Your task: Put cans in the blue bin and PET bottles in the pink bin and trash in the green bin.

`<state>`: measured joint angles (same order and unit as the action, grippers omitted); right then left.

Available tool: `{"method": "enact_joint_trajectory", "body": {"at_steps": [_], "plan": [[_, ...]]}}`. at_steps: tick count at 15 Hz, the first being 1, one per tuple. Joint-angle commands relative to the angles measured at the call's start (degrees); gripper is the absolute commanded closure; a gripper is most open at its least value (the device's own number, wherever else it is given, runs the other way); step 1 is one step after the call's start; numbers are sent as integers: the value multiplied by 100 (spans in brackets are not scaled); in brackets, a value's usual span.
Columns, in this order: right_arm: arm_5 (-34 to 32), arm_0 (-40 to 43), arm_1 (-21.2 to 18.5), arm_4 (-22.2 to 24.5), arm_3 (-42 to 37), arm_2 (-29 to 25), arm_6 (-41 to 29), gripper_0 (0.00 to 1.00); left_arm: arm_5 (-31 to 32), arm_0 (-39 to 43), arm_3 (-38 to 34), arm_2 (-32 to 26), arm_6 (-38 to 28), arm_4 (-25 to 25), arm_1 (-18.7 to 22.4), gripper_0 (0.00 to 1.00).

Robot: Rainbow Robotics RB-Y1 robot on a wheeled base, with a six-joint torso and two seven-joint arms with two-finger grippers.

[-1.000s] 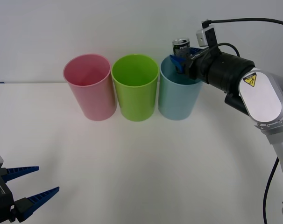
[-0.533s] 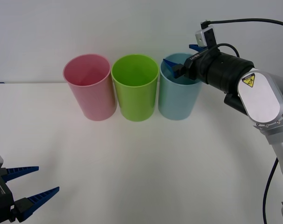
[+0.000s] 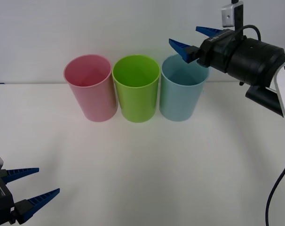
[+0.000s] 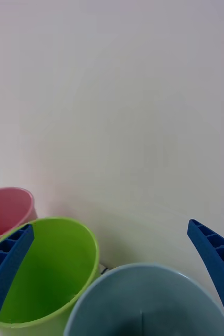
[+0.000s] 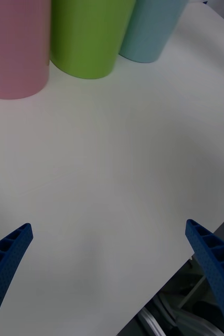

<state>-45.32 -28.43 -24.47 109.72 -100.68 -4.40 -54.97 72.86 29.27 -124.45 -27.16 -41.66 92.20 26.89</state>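
Note:
Three tall bins stand in a row at the back of the white table: the pink bin (image 3: 91,87) on the left, the green bin (image 3: 136,88) in the middle, the blue bin (image 3: 181,93) on the right. My right gripper (image 3: 195,39) hangs open just above the blue bin's rim (image 4: 148,270), with nothing between its fingers. The same view takes in the green bin (image 4: 54,273) and pink bin (image 4: 7,210). The can is out of view. My left gripper (image 3: 33,184) rests open low at the near left.
The white table (image 3: 147,165) stretches wide and bare in front of the bins. A white wall stands close behind them. In the left wrist view the table's edge (image 5: 195,247) runs near my left gripper (image 5: 112,273).
One second ago my right gripper held the can over the blue bin. Its fingers then opened and the can went out of sight. The gripper has since risen and drawn back to the right.

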Motion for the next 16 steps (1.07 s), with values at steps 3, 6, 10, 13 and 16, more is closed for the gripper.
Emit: {"method": "enact_joint_trajectory", "body": {"at_steps": [3,6,10,13,16], "plan": [[-1014,1349,-384,-1392,-1112,-861,690,0,0,0,0,0,0,0,0,0],[-1576,2465,-384,-2262,-1437,-1353,1656,0,0,0,0,0,0,0,0,0],[-2016,3502,-384,-2745,-1630,-1714,2570,0,0,0,0,0,0,0,0,0],[-2139,4188,-384,-2895,-1639,-1907,3291,0,0,0,0,0,0,0,0,0],[-2174,4715,-384,-2991,-1665,-1977,3845,0,0,0,0,0,0,0,0,0]]}}
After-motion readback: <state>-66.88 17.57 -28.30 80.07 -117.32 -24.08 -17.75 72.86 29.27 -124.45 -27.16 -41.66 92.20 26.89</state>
